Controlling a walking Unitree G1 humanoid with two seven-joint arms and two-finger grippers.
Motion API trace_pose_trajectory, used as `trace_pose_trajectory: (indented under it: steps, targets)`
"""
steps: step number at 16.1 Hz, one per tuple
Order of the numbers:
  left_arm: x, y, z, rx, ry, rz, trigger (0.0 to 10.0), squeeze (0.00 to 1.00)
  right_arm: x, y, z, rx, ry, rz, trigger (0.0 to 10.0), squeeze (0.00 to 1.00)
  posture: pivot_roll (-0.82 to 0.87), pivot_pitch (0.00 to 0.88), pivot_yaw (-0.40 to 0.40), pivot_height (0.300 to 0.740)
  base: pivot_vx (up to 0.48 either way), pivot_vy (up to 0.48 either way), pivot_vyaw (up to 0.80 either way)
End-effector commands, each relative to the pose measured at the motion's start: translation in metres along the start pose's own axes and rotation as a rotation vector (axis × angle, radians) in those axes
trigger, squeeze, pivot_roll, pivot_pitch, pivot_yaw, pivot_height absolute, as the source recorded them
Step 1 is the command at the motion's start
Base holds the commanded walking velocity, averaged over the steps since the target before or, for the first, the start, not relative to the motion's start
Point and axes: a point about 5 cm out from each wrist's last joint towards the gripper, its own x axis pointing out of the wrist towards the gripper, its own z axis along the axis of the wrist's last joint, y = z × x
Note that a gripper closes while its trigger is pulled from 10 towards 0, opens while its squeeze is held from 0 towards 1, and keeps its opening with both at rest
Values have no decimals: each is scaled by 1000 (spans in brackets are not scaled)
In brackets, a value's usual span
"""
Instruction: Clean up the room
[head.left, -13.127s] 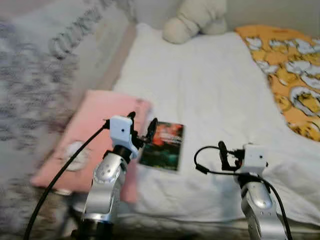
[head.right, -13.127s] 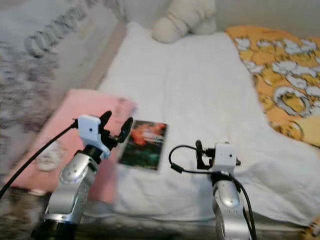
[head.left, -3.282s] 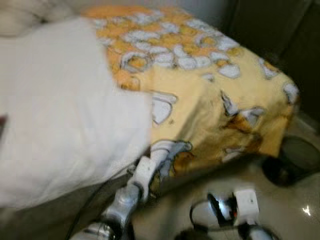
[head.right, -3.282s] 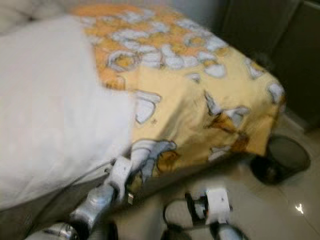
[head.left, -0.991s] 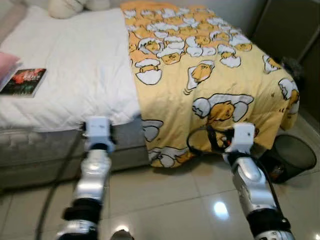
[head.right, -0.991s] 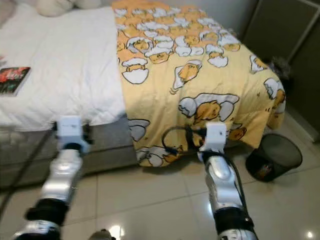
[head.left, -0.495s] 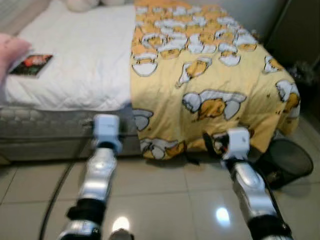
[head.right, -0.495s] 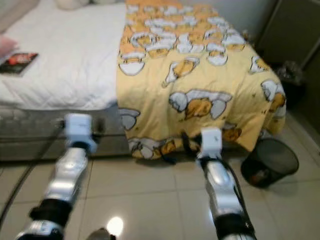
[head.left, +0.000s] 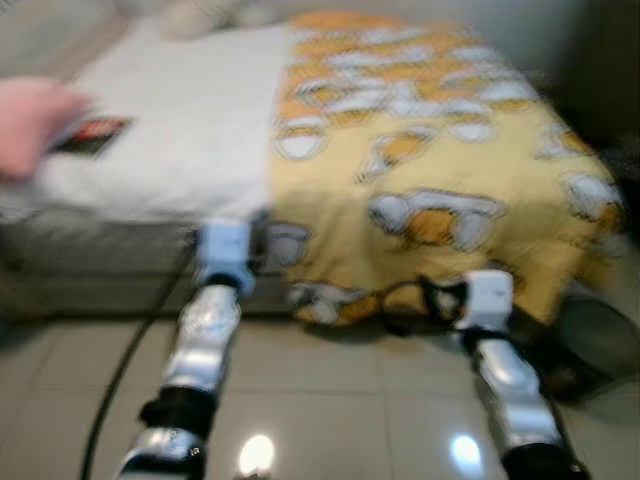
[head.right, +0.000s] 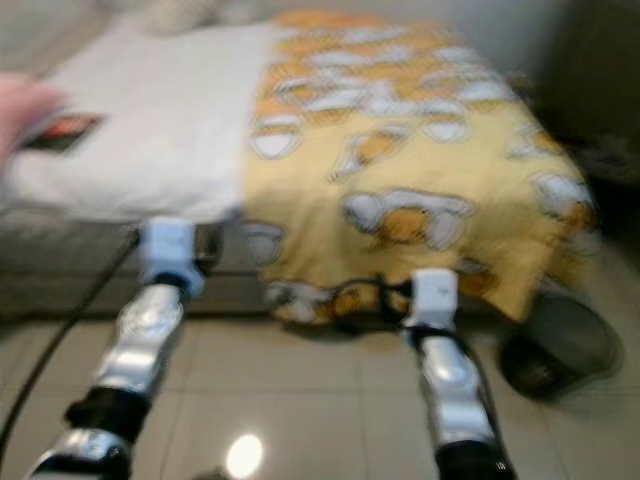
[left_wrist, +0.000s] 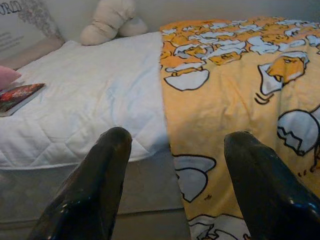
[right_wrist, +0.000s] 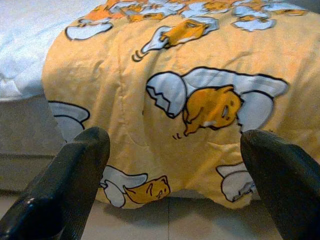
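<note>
Yellow quilt (right_wrist: 200, 75) hangs right ahead of both grippers, half on the bed and drooping to the floor.

The right gripper (right_wrist: 170, 165), fingers spread wide and holding nothing, faces the quilt's hanging edge, close but not touching; the left gripper (left_wrist: 172, 165), likewise spread and empty, points where the quilt meets the white sheet (left_wrist: 90, 105). To tidy well, I judge each gripper should pinch the quilt's lower hem, well apart from the other, and lift evenly so the cloth does not bunch or drag. The quilt is soft, padded, printed with white eggshells and orange yolk figures, and it covers the sheet only on the right gripper's side. A book (left_wrist: 17, 97) lies on the sheet, far beyond the left gripper.
</note>
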Motion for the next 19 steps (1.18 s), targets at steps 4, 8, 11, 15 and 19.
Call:
trace_pose_trajectory:
  steps: [4,8,11,15,19]
  targets:
    - [1,12,-4,-19,23,33,10000,0,1,7,1,9,-11,21,10000,0,56,0,0,740,480,0,561]
    - [-12,8,-10,-40,14,-12,10000,0,-8,-3,-5,28,2,-16,10000,0,67,0,-9,740,120,0,563]
    - [-54,-5,-8,-52,-60,-321,10000,0,-39,-14,-7,82,-51,-90,10000,0,73,0,-13,740,0,0,560]
    - [-52,-1,-5,-162,2,-181,10000,0,-55,-11,-17,74,8,-52,10000,20,70,0,-8,740,0,-347,573]
    - [-53,16,-13,-59,77,-53,10000,0,-46,-8,-11,109,13,-48,10000,86,64,0,-5,740,0,-444,569]
